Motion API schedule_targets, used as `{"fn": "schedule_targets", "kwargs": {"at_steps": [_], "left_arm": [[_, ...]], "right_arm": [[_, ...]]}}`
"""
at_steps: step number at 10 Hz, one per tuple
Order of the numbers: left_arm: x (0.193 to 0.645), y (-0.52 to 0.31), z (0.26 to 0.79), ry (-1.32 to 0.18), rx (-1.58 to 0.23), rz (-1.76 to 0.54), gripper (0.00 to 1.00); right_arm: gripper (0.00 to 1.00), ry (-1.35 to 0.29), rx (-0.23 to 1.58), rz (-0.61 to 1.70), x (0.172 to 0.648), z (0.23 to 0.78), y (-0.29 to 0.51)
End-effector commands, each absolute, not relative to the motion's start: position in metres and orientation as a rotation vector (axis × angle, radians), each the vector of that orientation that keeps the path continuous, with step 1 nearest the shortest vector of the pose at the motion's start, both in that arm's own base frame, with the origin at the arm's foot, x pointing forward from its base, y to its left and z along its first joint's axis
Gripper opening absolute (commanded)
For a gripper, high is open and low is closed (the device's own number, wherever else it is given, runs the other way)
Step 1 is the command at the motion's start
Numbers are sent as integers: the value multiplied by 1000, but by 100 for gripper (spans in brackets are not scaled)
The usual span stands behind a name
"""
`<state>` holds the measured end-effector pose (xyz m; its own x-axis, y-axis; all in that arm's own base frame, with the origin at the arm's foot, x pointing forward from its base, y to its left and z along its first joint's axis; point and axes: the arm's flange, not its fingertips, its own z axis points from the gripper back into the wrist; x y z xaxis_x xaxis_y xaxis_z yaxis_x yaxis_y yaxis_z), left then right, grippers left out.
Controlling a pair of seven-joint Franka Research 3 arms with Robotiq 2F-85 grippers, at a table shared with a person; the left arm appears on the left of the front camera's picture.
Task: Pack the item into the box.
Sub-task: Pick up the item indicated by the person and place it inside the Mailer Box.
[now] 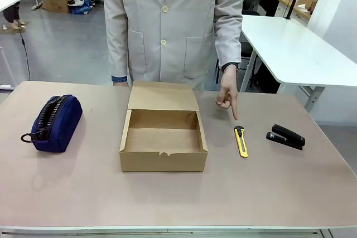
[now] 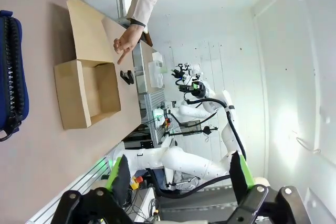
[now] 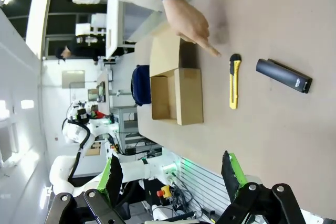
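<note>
The item, a slim yellow utility knife [image 1: 241, 141] [image 3: 234, 82] with a black tip, lies flat on the table right of the box. A person's hand [image 1: 227, 96] [image 3: 192, 23] [image 2: 126, 41] points a finger down at its black end. The box [image 1: 162, 135] [image 2: 86, 92] [image 3: 177, 95] is brown cardboard, open, its flap lid folded back toward the person, nothing inside. My left gripper [image 2: 176, 174] is open, well off the table's near edge. My right gripper [image 3: 170, 174] is open too, back from the table and apart from the knife.
A black stapler [image 1: 286, 136] [image 3: 284, 75] [image 2: 126, 78] lies right of the knife. A navy zipped pouch [image 1: 53, 122] [image 2: 11, 72] [image 3: 140, 84] sits at the table's left. The person stands at the far edge behind the box. Bare tabletop [image 1: 184, 199] runs along the near side.
</note>
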<state>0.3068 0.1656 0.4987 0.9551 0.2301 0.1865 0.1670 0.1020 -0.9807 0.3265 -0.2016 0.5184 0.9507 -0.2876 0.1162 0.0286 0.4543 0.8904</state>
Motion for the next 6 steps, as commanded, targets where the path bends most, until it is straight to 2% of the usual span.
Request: {"fn": "schedule_targets", "kwargs": {"at_steps": [1, 3, 4, 6], "left_arm": [[306, 168, 500, -333, -1479, 17, 100], [306, 168, 500, -333, -1479, 17, 100], [306, 168, 500, -333, -1479, 17, 100], [306, 168, 500, -333, -1479, 17, 100]], "right_arm": [[100, -267, 1072, -166, 325, 518, -202], [100, -266, 1084, -197, 327, 518, -201], [100, -327, 979, -208, 327, 526, -164], [100, -376, 715, -57, 327, 529, -65]]}}
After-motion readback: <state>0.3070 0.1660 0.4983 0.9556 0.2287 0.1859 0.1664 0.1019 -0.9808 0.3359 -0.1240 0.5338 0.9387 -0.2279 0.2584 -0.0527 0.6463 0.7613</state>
